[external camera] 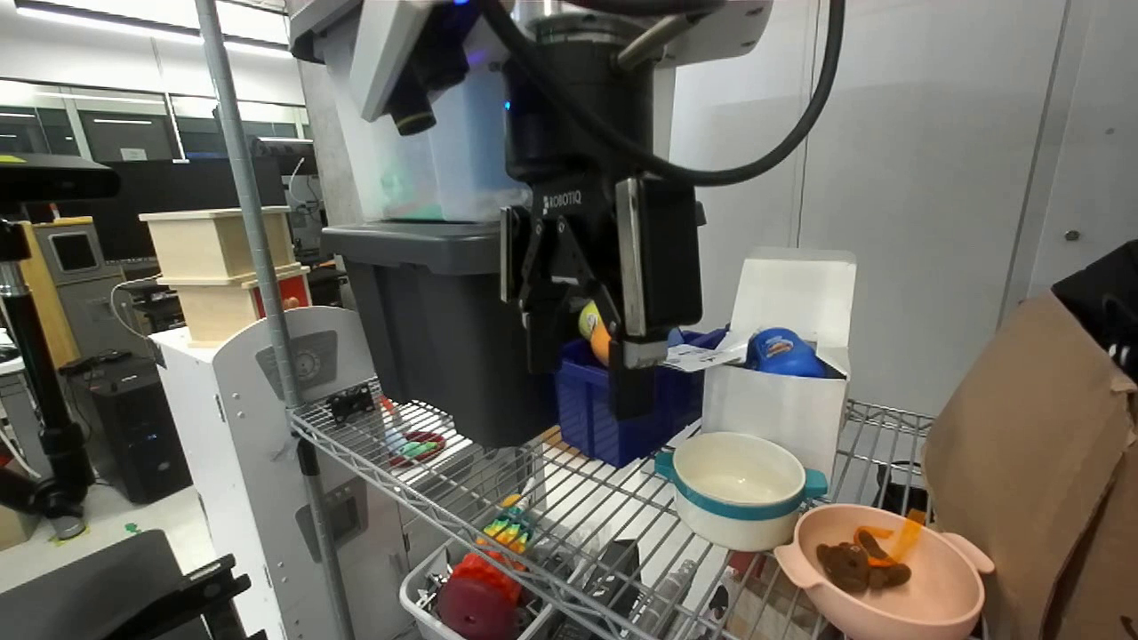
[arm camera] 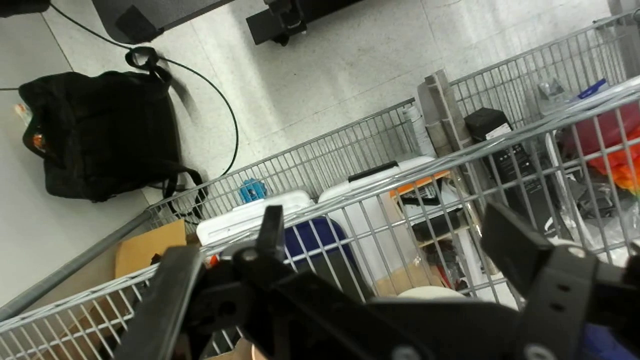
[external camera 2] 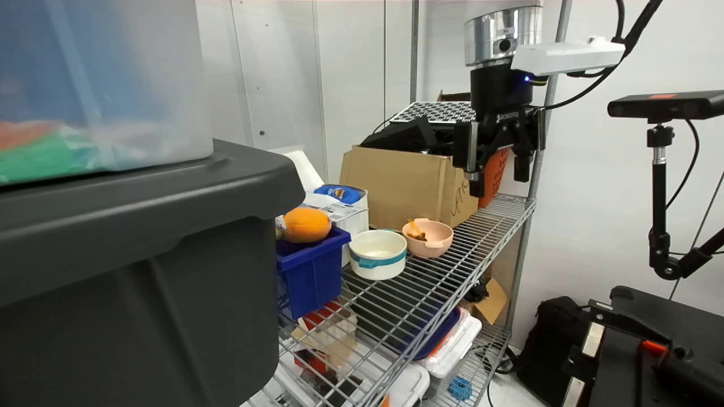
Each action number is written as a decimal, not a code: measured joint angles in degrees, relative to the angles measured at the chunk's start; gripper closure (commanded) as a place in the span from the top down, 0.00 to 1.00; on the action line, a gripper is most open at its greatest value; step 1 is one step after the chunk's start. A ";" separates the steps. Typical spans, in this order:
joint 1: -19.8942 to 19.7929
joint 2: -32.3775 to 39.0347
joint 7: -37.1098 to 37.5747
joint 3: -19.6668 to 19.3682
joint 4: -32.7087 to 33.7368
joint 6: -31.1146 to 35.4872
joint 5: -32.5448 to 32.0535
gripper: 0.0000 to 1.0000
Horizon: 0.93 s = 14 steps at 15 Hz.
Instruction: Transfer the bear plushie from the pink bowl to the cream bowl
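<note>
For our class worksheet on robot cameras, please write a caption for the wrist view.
Looking down past the open claw and a wire shelf to a black backpack on the pale floor.

"Where's the bear plushie (external camera: 846, 567)?"

"Lying in the salmon-pink bowl (external camera: 938, 588), brown and orange."

"And the cream bowl (external camera: 740, 469)?"

"Upright just beside the pink one, teal-banded and teal-handled."
</note>
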 measured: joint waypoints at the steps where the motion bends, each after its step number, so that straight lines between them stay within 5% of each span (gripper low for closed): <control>1: 0.07 0.30 0.00 0.00 0.00 0.00 -0.02 1.00; 14: 3.96 13.51 3.73 0.01 6.66 3.10 -0.30 1.00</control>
